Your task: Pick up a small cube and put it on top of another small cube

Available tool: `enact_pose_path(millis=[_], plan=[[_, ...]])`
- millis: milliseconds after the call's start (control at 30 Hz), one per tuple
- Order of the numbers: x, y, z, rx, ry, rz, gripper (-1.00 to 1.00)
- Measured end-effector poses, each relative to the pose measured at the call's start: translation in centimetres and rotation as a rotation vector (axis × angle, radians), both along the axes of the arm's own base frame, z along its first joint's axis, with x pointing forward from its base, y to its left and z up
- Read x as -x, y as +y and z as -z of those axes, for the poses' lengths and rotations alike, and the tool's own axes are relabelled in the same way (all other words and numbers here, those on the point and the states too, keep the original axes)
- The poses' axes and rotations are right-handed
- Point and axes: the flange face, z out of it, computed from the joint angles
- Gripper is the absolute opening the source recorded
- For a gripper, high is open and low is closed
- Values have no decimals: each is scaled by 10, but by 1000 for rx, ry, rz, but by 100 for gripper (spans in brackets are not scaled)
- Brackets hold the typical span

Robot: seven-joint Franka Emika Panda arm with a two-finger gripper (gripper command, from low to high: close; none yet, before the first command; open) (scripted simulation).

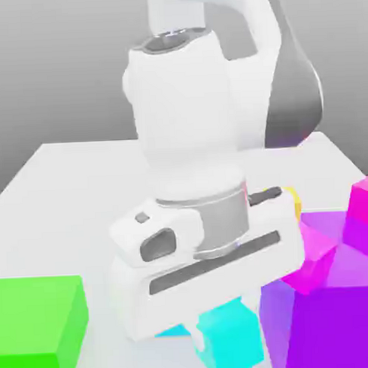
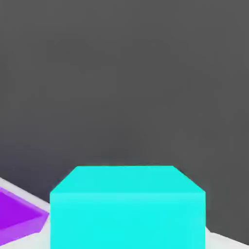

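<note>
The robot hand [image 1: 212, 321] sits low over the table [image 1: 59, 177], near the front. The small cube [image 1: 228, 339] is right under the hand, between its fingers. A big block [image 1: 39, 325] stands on the table at the exterior view's left, apart from the hand. At the exterior view's right, another big block [image 1: 336, 316] stands just beside the small cube. More small blocks [image 1: 365, 202] lie behind it.

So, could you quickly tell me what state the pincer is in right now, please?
Pincer: closed on the small cyan cube.
</note>
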Motion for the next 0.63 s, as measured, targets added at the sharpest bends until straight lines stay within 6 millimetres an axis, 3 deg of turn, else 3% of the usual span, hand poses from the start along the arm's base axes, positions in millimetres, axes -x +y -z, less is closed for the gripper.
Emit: enact_pose_path(millis=[133,300,367,500,533,633], plan=[[54,103,-55,-5,70,-89,-100],[140,177,-104,89,153,-118,-100],[165,189,-101,166,178,-114,-100],[173,189,-45,229,194,-105,-100],[174,189,-32,231,194,-105,100],[174,189,-32,231,194,-105,100]])
